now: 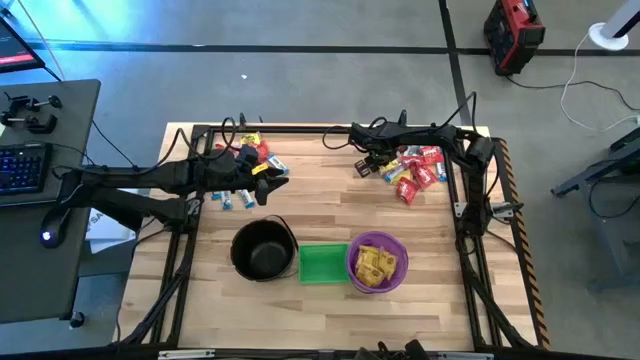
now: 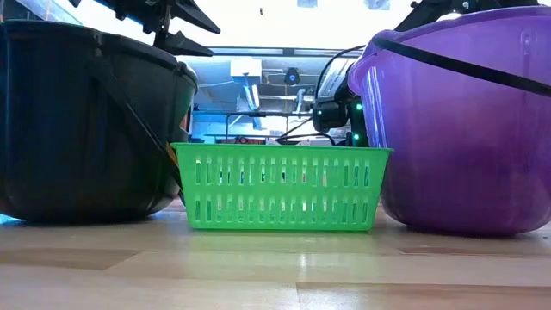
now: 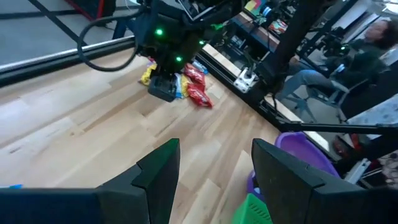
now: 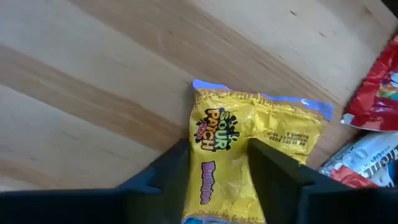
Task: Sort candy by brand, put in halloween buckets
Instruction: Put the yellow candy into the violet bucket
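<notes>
Three buckets in a row: black (image 1: 263, 249), green (image 1: 322, 264), purple (image 1: 377, 262).
Right gripper (image 4: 214, 168), jaws apart, straddles a yellow candy (image 4: 239, 143); only its wrist view shows this. Left gripper (image 3: 211, 171) hovers, jaws apart.

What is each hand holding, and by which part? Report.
Left hand: nothing, open. Right hand straddles one end of a yellow candy packet; grip cannot be told.

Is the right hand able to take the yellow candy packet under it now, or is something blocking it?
Probably yes. The right hand is right over the yellow packet, one open finger on each side of it. Nothing lies on top; the red candy sits clear to the side.
</notes>
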Robot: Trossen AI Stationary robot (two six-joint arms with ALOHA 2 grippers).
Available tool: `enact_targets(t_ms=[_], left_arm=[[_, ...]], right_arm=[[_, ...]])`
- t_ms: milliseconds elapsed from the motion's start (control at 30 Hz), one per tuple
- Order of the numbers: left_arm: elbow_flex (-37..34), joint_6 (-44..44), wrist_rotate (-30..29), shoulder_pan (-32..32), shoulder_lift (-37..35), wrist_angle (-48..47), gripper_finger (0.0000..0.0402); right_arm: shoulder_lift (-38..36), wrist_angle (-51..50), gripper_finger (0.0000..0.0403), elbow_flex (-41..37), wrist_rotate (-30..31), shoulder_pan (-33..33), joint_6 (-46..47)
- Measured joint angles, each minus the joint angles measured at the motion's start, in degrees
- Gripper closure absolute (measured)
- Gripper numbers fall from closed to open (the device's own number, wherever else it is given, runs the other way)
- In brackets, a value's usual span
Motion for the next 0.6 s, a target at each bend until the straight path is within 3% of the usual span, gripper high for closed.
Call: enact_targets(t_ms=[167, 433, 500, 600], left_arm=[[0.00, 1.89, -1.04, 0.02, -0.01, -0.01, 0.0212], [0.00, 6.30, -1.91, 0.72, -0.01, 0.00, 0.0212], [0.00, 6.59, -1.93, 1.32, -0.01, -0.02, 0.0212], [0.00, 6.54, -1.90, 2.34, -0.01, -0.01, 0.0212]], right_arm=[[-1.14, 0.05, 0.0382, -0.08, -0.09, 1.07, -0.80], [-13.79, -0.17, 0.0397, -0.11, -1.75, 3.46, -0.99], [-17.08, -0.87, 0.0398, -0.11, -6.23, 3.47, -1.11], [-21.51, -1.28, 0.0399, -0.13, -17.96, 3.83, -3.46]])
